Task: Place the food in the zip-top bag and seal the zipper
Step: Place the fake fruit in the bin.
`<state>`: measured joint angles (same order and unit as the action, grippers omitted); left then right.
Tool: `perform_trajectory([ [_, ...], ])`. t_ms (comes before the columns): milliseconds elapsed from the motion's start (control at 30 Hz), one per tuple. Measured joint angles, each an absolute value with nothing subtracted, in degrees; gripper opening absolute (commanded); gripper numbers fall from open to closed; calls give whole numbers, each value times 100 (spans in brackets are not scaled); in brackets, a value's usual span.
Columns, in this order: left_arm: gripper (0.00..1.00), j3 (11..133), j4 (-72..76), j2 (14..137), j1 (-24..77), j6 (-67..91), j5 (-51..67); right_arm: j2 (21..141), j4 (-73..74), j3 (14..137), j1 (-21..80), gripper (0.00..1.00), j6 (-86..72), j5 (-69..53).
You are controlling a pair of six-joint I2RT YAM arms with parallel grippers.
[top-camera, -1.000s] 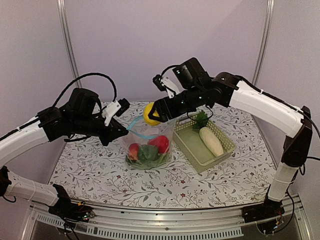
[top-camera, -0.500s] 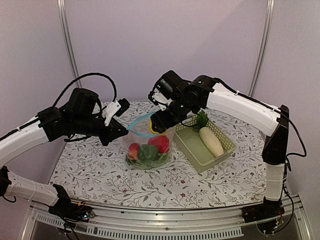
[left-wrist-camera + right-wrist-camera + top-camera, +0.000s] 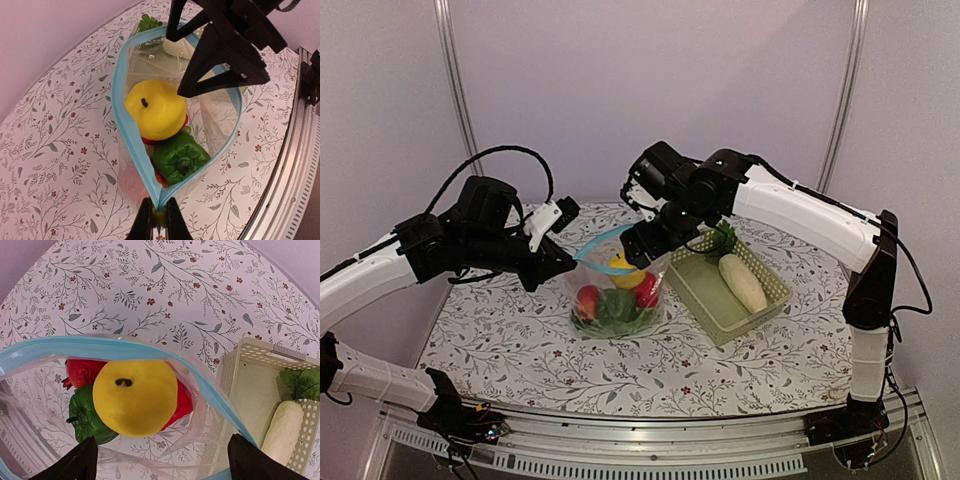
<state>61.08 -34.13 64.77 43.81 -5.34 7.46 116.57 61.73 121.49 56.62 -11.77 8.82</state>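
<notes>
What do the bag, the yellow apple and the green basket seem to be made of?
The zip-top bag: thin glossy plastic film, see-through and creased. The yellow apple: probably moulded plastic or foam, matte, uniform colour. The basket: rigid pale green plastic, moulded lattice wall.

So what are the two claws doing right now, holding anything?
Left gripper: shut on the zipper.
Right gripper: open, holding nothing.

No readable text or labels anywhere
</notes>
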Motion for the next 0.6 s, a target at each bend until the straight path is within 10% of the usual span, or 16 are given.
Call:
perform_trajectory([
  [600,0,6108,-3415,6477,4381,-537,707,10757,5544,11443,5655,94,-1457,1406],
])
